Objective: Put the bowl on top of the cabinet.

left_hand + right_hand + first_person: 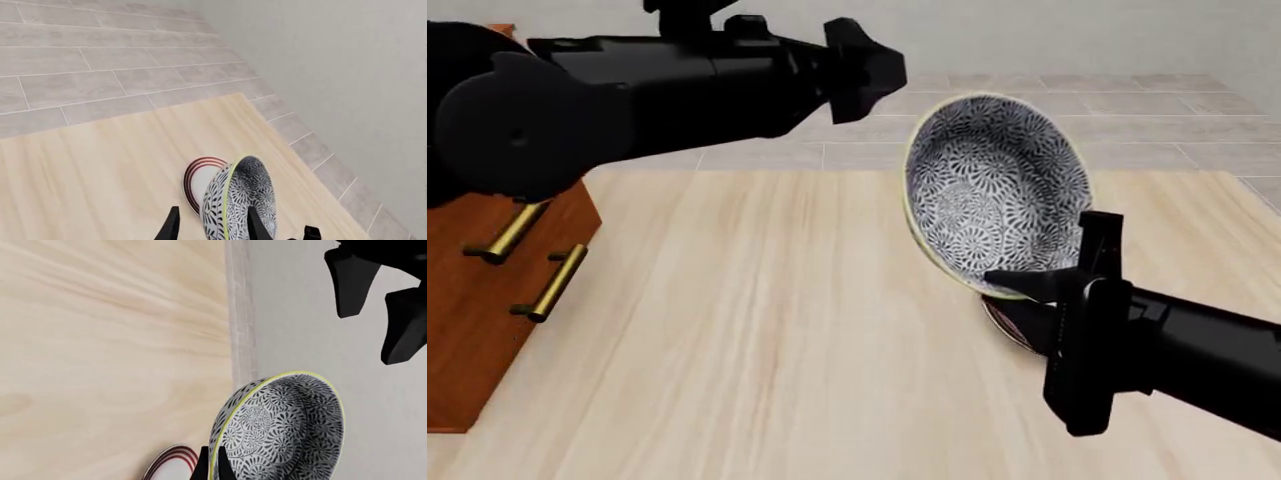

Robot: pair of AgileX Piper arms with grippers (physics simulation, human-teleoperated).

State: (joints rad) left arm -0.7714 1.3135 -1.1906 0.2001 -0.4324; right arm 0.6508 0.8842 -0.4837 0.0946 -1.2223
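Above the table's far right part, clear of the wood: one bowl point(998, 195), tipped on edge, pinched at its lower rim by the right gripper point(1054, 285). Rigid, glazed, likely slippery and breakable; best held at the rim. Left gripper point(861, 70) empty, fingers apart. Beneath, one red-ringed plate point(200, 181). At the left edge, one cabinet point(481, 300), two brass handles showing.

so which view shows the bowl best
the front view: the whole bowl shows, tipped on edge with its patterned inside facing the camera and the right hand at its lower rim. the right wrist view crops its lower part, and the left wrist view sees it nearly edge-on, also cropped
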